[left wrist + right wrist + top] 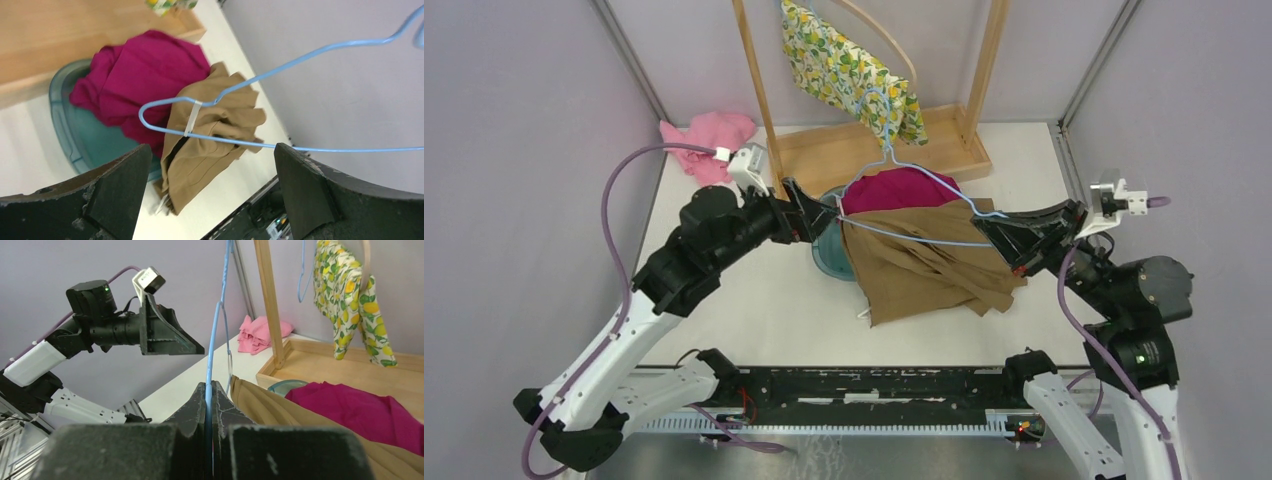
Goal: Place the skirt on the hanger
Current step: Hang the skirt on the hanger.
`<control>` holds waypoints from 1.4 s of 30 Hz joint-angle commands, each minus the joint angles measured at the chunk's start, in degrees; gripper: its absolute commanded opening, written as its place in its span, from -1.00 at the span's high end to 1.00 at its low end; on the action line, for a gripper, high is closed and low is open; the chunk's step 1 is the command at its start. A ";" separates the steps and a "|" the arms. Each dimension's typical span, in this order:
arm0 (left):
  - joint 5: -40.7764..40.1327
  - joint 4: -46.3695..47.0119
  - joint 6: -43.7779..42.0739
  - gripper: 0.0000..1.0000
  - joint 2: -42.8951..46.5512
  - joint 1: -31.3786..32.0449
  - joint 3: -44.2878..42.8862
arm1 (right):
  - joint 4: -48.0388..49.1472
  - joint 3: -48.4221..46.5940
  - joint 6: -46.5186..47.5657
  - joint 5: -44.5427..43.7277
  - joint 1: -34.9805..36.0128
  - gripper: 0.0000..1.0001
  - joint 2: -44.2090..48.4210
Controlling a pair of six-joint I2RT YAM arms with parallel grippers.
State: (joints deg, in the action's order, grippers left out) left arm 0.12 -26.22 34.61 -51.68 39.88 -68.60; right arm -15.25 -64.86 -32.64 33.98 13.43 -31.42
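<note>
Bare bench (754, 310) lies open along its near edge, left of the brown skirt (924, 272). Between left hand (822, 222) and right hand (996, 240) the blue wire hanger (924, 236), skirt and teal basin (824, 262) block passage; behind stand the wooden rack (874, 150) and hanging lemon-print garment (854, 75)

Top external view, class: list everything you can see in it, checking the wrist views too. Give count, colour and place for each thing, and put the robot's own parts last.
skirt: one, tan brown, mid-table below the hanger, its white loop over the wire
hangers: two, light blue wire, one held above the table, one hanging on the rack
magenta garment: one, piled in the basin
basin: one, teal, mid-table
pink cloth: one, far left corner
lemon-print garment: one, yellow and green on white, hanging on the rack
rack: one, pale wood, far edge
table: one, white
left gripper: black, open, left of the skirt
right gripper: black, shut on the hanger's wire
</note>
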 commanded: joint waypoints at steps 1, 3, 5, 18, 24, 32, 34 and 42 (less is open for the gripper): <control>-1.07 1.64 -0.77 -0.99 0.44 -0.06 5.98 | 16.51 6.03 -4.99 2.41 0.08 0.97 -0.24; -0.38 3.01 -0.03 -0.99 0.76 -0.09 8.62 | 20.88 8.91 -6.10 3.33 0.09 0.97 -1.05; -0.05 3.88 0.42 -0.99 0.64 -0.02 10.52 | 26.20 11.59 -7.81 4.31 0.08 0.97 -2.37; -2.71 5.25 3.19 -0.99 2.31 0.03 8.74 | 40.69 17.36 -7.34 3.89 9.31 0.97 -13.78; -4.98 4.30 3.62 -0.99 3.64 0.02 8.55 | 41.46 17.47 -0.27 -1.91 22.05 0.97 -21.65; -7.04 2.22 3.26 -0.99 5.28 0.04 9.08 | 39.75 13.62 7.73 -9.41 36.10 0.97 -32.54; -8.14 1.43 2.78 -0.99 5.42 0.02 9.75 | 40.30 14.84 7.90 -10.29 36.74 0.97 -33.32; -10.77 2.91 5.97 -0.98 7.26 0.00 12.63 | 40.77 19.91 9.63 -13.44 39.68 0.97 -32.64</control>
State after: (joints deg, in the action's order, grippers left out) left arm -7.20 -27.94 37.34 -45.82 40.01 -56.16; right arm 21.54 -46.09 -24.23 20.43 50.81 -65.52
